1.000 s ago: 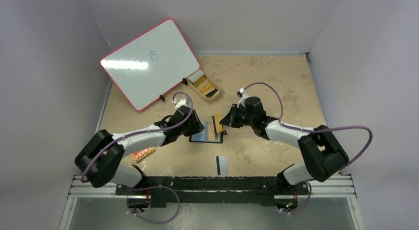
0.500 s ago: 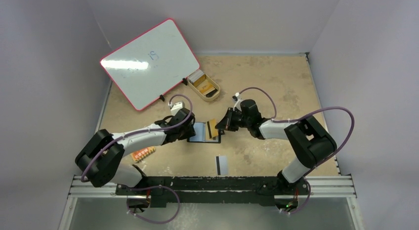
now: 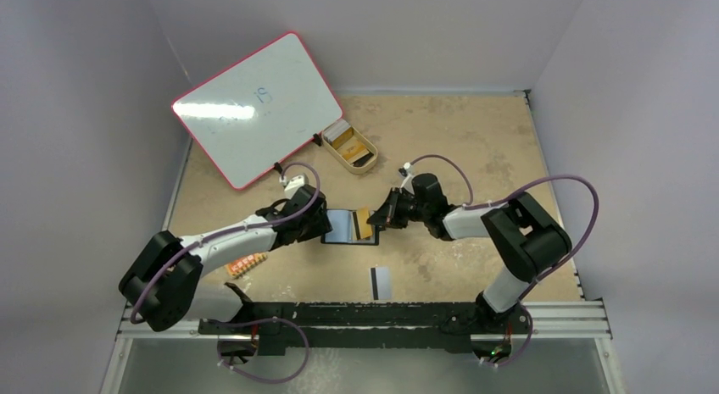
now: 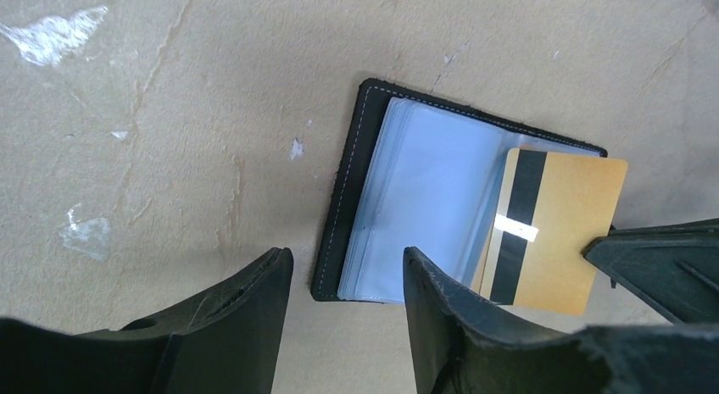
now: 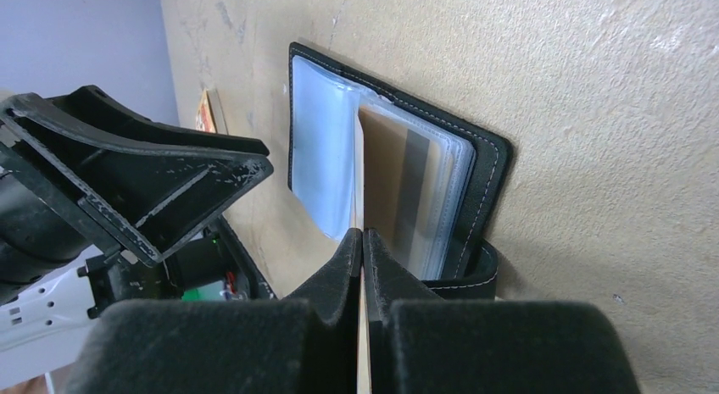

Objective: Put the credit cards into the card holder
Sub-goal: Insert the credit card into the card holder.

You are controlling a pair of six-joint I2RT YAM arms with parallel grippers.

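One gold card (image 4: 555, 233), perhaps partly in card holder (image 4: 415, 203)

Card holder (image 3: 342, 227) mid-table between left gripper (image 3: 322, 227) and right gripper (image 3: 381, 220), held card (image 3: 365, 223) over its right half, 1 loose card (image 3: 381, 282) nearer the bases, tray (image 3: 342, 161) and whiteboard (image 3: 257, 108) behind.

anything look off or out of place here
The gold card sits askew, sticking out past the holder's edge, pinched in the right pincer. A grey striped card lies alone, well apart from the holder.
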